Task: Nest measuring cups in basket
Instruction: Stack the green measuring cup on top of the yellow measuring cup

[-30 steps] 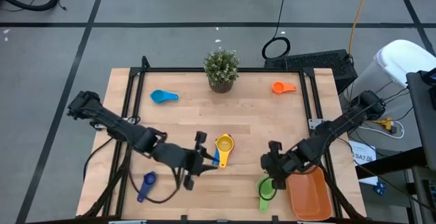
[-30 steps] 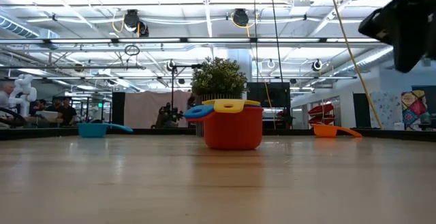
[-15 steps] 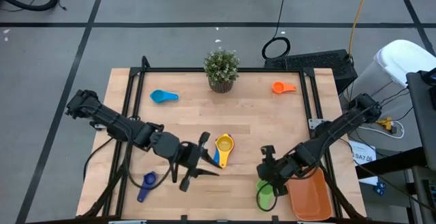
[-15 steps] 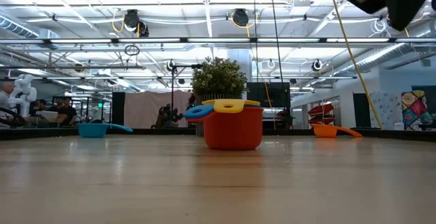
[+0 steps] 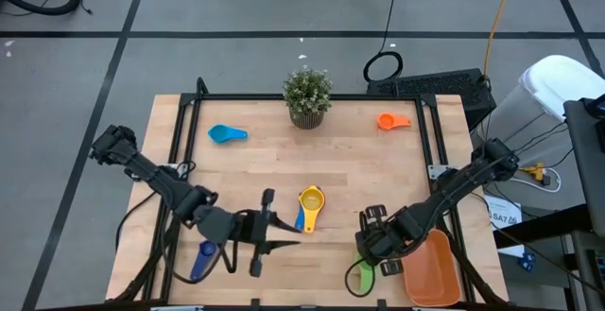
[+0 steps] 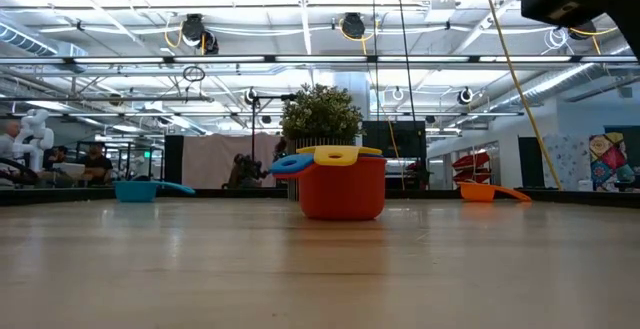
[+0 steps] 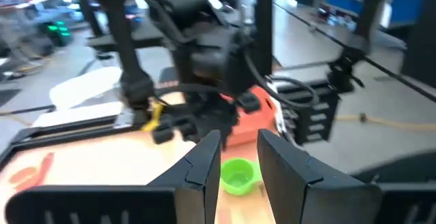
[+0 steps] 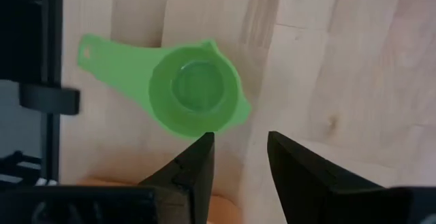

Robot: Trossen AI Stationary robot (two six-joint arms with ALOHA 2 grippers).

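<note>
Currently the right gripper [image 5: 374,245] hangs over the green measuring cup [image 8: 194,98], fingers [image 8: 194,166] parted, nothing held. That cup lies on the surface [image 5: 350,174] just beside the orange basket [image 5: 430,273], which looks empty. Judged light, rigid and slick; the flat handle or the thin rim seems the best hold. Right arm reaches in low from the right edge, wrist pointed down. Left gripper [image 5: 263,233] sits near the yellow cup [image 5: 311,198], fingers spread, empty, arm stretched high above the surface. Dark blue cup [image 5: 202,257] probably lies beneath that arm.
</note>
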